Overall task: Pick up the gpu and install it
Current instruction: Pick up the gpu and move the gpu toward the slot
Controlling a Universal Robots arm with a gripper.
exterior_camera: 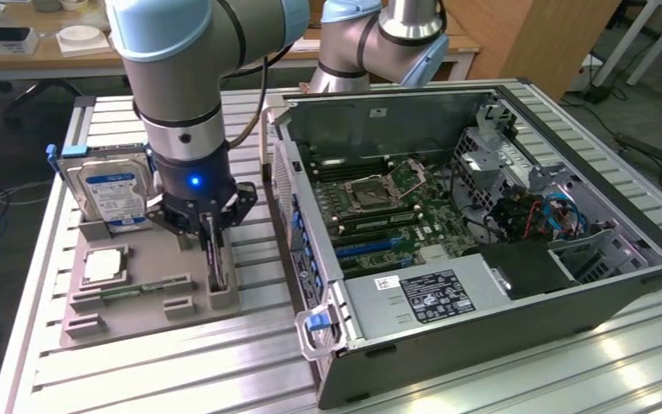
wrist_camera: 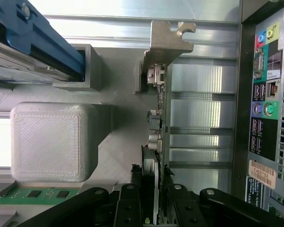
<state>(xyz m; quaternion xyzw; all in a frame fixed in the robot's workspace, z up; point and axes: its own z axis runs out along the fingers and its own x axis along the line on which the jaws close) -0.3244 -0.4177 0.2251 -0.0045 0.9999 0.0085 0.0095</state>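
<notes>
The gpu [exterior_camera: 217,274] is a thin dark card standing on edge in a slot at the right end of the grey parts tray [exterior_camera: 135,328]. My gripper [exterior_camera: 214,240] is lowered straight onto it, one finger on each side of the card. In the wrist view the gpu [wrist_camera: 157,118] shows edge-on with its silvery metal bracket [wrist_camera: 168,42] at the far end. There my gripper [wrist_camera: 151,205] is shut on the card's near end, and the card still rests in the tray. The open computer case [exterior_camera: 607,285] with its motherboard [exterior_camera: 389,207] lies to the exterior view's right of the tray.
On the tray a silver hard drive [exterior_camera: 113,194] with a blue-white label stands behind my gripper, with a square processor [exterior_camera: 103,266] and a green memory stick [exterior_camera: 147,289] in front. The case's rear port panel [wrist_camera: 267,94] runs close beside the gpu. A second arm's base [exterior_camera: 377,43] stands behind the case.
</notes>
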